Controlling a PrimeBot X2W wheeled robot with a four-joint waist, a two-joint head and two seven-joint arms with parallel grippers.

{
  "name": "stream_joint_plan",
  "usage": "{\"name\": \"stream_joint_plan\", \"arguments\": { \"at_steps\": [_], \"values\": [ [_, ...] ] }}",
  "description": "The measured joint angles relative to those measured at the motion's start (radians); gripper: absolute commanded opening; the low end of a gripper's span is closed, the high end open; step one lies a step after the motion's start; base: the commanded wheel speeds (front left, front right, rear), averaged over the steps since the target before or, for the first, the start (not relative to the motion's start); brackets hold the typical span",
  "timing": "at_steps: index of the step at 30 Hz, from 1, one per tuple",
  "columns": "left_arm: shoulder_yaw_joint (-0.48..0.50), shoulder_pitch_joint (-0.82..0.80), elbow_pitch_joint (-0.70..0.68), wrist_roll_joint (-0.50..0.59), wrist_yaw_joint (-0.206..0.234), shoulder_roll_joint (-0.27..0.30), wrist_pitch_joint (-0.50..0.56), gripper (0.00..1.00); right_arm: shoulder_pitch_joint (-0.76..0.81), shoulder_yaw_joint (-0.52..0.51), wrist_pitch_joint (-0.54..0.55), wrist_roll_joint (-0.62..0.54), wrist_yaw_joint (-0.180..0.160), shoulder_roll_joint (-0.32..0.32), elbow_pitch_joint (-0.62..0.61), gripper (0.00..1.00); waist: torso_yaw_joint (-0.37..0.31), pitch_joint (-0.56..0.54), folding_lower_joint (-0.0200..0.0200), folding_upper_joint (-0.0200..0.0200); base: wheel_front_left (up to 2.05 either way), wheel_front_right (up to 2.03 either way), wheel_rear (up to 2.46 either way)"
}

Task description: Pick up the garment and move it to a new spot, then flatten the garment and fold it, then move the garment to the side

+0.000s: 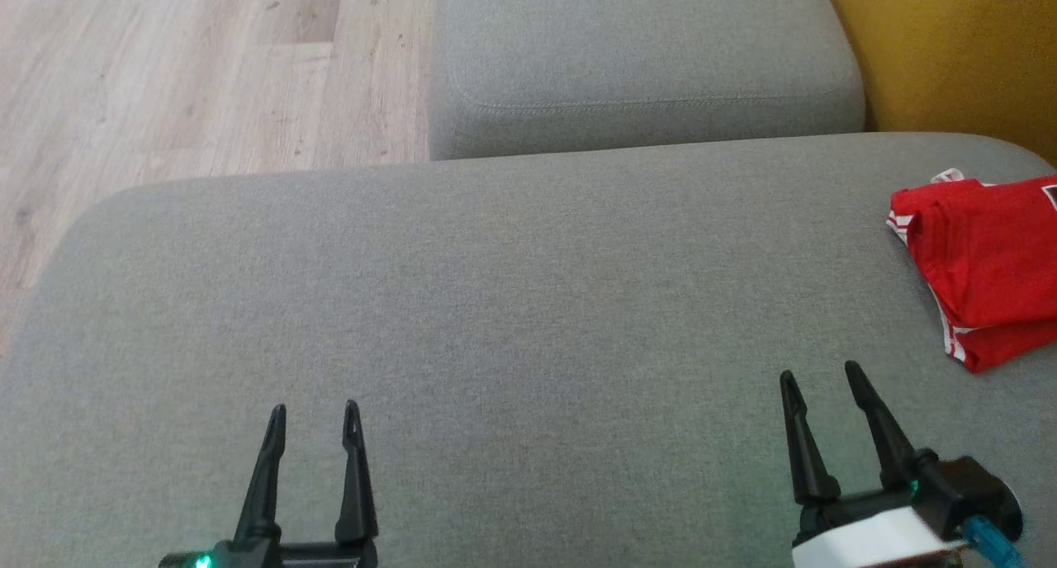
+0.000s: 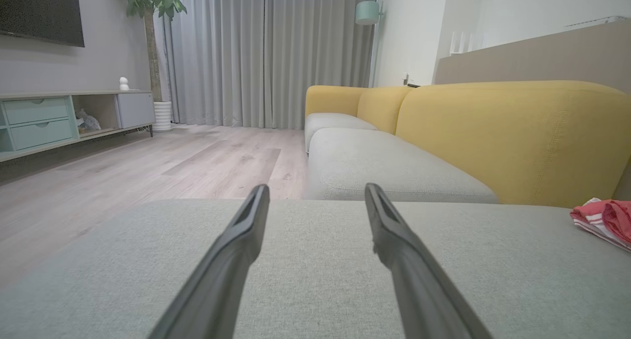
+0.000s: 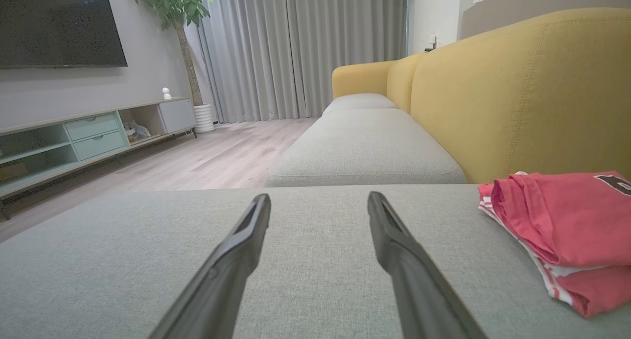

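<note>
The garment point(image 1: 987, 271) is red with white striped trim and lies folded at the far right of the grey seat cushion point(image 1: 512, 304). It shows at the right edge in the left wrist view point(image 2: 604, 220) and closer in the right wrist view point(image 3: 567, 230). My right gripper point(image 1: 822, 382) is open low on the cushion, to the left of and nearer than the garment, touching nothing. At the lower left my left gripper point(image 1: 315, 415) is open too, with nothing between its fingers.
A second grey cushion point(image 1: 644, 56) lies beyond the first, with the yellow sofa back point(image 1: 950, 48) to the right. Wooden floor point(image 1: 165, 73) runs along the left. Across the room stand a low TV cabinet point(image 3: 93, 132) and a potted plant point(image 3: 182, 38).
</note>
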Motion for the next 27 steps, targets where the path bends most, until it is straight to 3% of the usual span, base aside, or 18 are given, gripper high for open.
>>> {"name": "stream_joint_plan", "arguments": {
  "at_steps": [14, 15, 20, 27],
  "values": [
    [0.019, 0.013, 0.012, 0.018, 0.008, 0.001, 0.000, 1.00, 0.019, 0.000, 0.000, -0.008, 0.000, 0.016, -0.001, 1.00, 0.001, -0.017, 0.0001, 0.0000, 0.00, 0.00, 0.00],
    [0.020, 0.013, 0.015, 0.025, 0.009, 0.001, 0.000, 0.00, 0.019, 0.000, 0.000, -0.008, 0.000, 0.016, 0.001, 0.00, 0.002, -0.017, 0.0001, 0.0000, 0.00, 0.00, 0.00],
    [0.018, 0.040, 0.088, 0.020, 0.007, 0.000, 0.001, 0.00, 0.046, 0.002, 0.005, -0.005, 0.000, 0.017, 0.075, 0.00, 0.002, -0.016, 0.0001, 0.0000, 0.00, 0.00, 0.00],
    [0.021, 0.046, 0.094, -0.067, -0.003, 0.003, 0.016, 0.00, 0.053, 0.001, 0.015, 0.081, 0.000, 0.017, 0.081, 0.00, 0.001, -0.011, 0.0003, 0.0000, 0.00, 0.00, 0.00]
  ]
}}
